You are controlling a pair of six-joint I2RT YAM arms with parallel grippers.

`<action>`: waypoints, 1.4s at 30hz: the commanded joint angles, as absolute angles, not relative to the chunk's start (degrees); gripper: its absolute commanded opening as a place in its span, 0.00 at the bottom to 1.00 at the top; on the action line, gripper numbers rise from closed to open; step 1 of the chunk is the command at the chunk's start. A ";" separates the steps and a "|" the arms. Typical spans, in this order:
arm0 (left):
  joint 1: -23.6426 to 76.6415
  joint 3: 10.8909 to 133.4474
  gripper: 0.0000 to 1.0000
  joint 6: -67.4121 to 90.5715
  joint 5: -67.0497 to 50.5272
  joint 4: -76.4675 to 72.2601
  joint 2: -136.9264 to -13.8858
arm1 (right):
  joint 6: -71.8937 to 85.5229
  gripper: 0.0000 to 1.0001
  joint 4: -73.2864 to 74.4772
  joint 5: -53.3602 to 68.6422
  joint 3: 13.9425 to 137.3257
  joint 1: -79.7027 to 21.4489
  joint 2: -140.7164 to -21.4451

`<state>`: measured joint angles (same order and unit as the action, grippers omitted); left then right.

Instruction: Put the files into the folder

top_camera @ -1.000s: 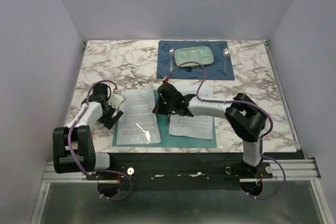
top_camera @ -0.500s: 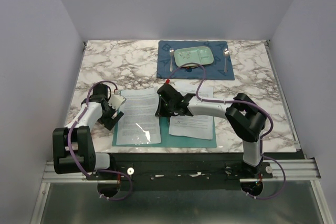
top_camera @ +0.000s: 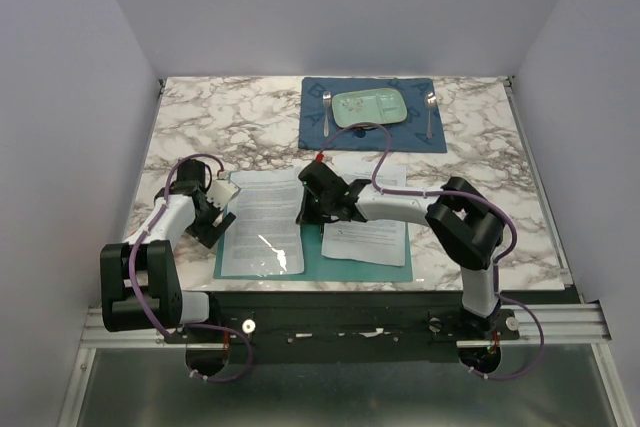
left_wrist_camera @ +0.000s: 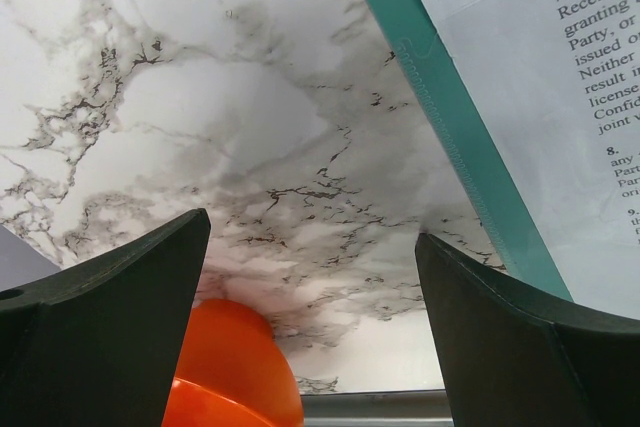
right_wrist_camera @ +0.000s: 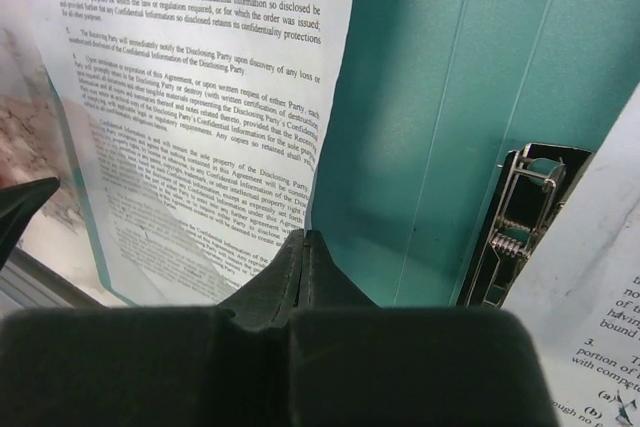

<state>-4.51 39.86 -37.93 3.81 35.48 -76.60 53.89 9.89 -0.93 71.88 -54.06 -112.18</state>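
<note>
The right gripper (right_wrist_camera: 305,245), clenched, seemingly pinches the white printed paper sheet (right_wrist_camera: 190,97) over the thin teal card folder (right_wrist_camera: 440,97); the left gripper (left_wrist_camera: 312,232) gapes empty. Dragging could crumple it.

A pale green plate (top_camera: 369,106) sits on a dark blue placemat (top_camera: 372,137) at the far side of the marble table (top_camera: 230,117), with a utensil (top_camera: 326,112) to its left and another utensil (top_camera: 430,115) to its right.

The teal folder (top_camera: 313,259) lies open flat, a printed file (top_camera: 262,222) on its left leaf, another file (top_camera: 366,238) on its right.
</note>
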 commanded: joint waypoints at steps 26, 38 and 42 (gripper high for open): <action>-4.92 40.60 0.99 -37.97 2.64 36.83 -74.00 | 61.26 0.01 11.95 -9.75 70.14 -58.98 -111.36; -4.83 44.03 0.99 -36.92 2.90 38.58 -72.69 | 59.94 0.53 17.66 -11.16 73.13 -59.06 -111.45; -4.92 48.41 0.99 -36.04 1.41 41.65 -72.07 | 58.01 0.59 18.46 -12.22 72.95 -58.97 -109.08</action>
<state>-4.51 43.62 -37.17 3.79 37.98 -74.08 59.96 14.15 -8.80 72.27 -58.54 -111.87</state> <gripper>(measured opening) 0.990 0.580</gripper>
